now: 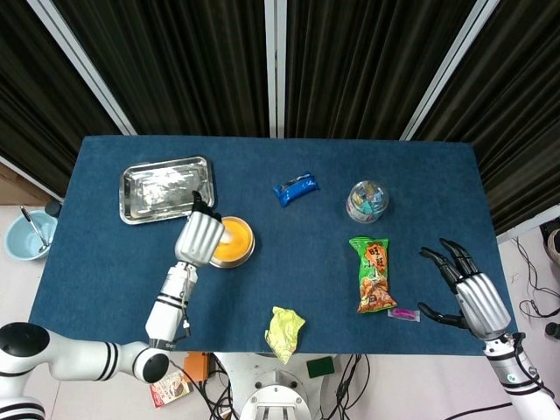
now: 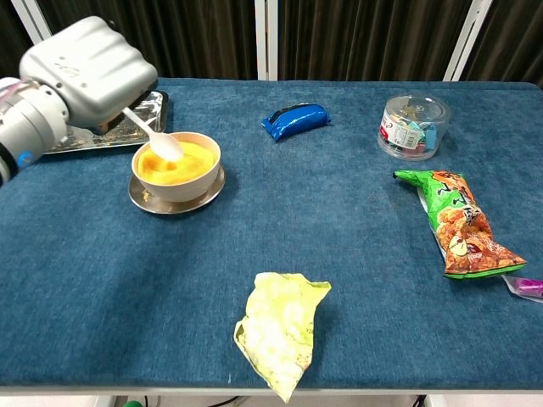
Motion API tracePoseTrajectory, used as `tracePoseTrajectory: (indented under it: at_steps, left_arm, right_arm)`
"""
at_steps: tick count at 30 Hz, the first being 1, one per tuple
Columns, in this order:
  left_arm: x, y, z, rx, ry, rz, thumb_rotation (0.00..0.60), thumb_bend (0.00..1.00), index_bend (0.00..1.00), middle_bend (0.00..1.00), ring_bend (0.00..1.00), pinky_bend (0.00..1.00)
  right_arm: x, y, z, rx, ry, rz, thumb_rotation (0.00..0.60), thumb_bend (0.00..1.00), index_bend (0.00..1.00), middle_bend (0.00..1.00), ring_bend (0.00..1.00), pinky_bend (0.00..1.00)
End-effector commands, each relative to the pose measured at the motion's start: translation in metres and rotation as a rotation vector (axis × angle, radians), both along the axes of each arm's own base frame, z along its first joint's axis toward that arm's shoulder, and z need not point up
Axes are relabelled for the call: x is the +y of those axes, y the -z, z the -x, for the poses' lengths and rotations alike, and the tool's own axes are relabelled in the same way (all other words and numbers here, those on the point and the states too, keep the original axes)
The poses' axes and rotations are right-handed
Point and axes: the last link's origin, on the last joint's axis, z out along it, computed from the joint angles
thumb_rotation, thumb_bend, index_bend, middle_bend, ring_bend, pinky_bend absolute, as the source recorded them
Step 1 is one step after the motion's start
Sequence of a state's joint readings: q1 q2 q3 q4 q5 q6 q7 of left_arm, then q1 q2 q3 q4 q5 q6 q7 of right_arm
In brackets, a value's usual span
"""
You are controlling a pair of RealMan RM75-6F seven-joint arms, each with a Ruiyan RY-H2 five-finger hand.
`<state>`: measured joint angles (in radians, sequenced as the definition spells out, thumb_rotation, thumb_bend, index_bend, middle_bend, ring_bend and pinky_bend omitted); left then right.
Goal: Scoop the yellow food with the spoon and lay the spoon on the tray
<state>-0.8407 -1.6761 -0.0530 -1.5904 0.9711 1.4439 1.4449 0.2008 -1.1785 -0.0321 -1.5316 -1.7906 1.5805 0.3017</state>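
Observation:
A tan bowl [image 2: 182, 180] of yellow food [image 2: 188, 163] sits on a metal saucer [image 2: 148, 201] left of centre. My left hand [image 2: 87, 71] is raised above the bowl's left side and holds a white spoon [image 2: 155, 137], its tip dipping steeply into the food. In the head view that left hand [image 1: 200, 237] covers the bowl's [image 1: 240, 241] left half and hides all but the spoon's tip. The metal tray [image 1: 166, 188] lies behind the bowl to the left. My right hand [image 1: 470, 296] hovers open at the table's front right, holding nothing.
A blue packet [image 1: 295, 188] and a clear tub of sweets [image 1: 367, 200] lie at the back. An orange-and-green snack bag [image 1: 373, 273] and a small pink item [image 1: 403, 312] are near the right hand. A crumpled yellow wrapper [image 1: 284, 331] sits by the front edge.

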Motion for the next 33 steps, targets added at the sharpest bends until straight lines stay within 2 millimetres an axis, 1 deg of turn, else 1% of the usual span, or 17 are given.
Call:
tracePoseTrajectory:
  at_steps: [1, 8, 17, 24, 27, 33]
  left_arm:
    - [-0.001, 0.007, -0.008, 0.055, 0.03, -0.016, 0.6, 0.49, 0.58, 0.51, 0.4, 0.24]
    - [0.0, 0.01, -0.011, 0.154, 0.018, -0.044, 0.6, 0.5, 0.58, 0.53, 0.4, 0.24]
    - [-0.001, 0.009, -0.005, 0.291, 0.026, -0.083, 0.6, 0.5, 0.58, 0.53, 0.4, 0.24]
    - [-0.004, 0.02, -0.002, 0.381, 0.066, -0.085, 0.6, 0.51, 0.58, 0.53, 0.4, 0.24]
    - [-0.005, 0.025, -0.004, 0.39, 0.076, -0.083, 0.6, 0.51, 0.58, 0.53, 0.4, 0.24]
    - [-0.007, 0.033, -0.009, 0.354, 0.088, -0.054, 0.6, 0.51, 0.58, 0.53, 0.4, 0.25]
  right_arm:
    - [0.0, 0.0, 0.001, -0.001, 0.001, -0.001, 0.6, 0.18, 0.11, 0.19, 0.0, 0.09]
    - [-0.001, 0.0, 0.002, -0.005, 0.004, 0.0, 0.6, 0.18, 0.11, 0.19, 0.0, 0.09]
    - [-0.002, 0.0, 0.004, -0.005, 0.006, -0.003, 0.6, 0.18, 0.11, 0.19, 0.0, 0.09]
    - [-0.003, 0.002, 0.003, -0.004, 0.009, -0.008, 0.6, 0.18, 0.11, 0.19, 0.0, 0.08]
    - [-0.004, 0.002, 0.002, -0.004, 0.009, -0.006, 0.6, 0.18, 0.11, 0.19, 0.0, 0.08]
    - [-0.003, 0.0, 0.004, -0.002, 0.018, -0.005, 0.6, 0.18, 0.11, 0.19, 0.0, 0.08]
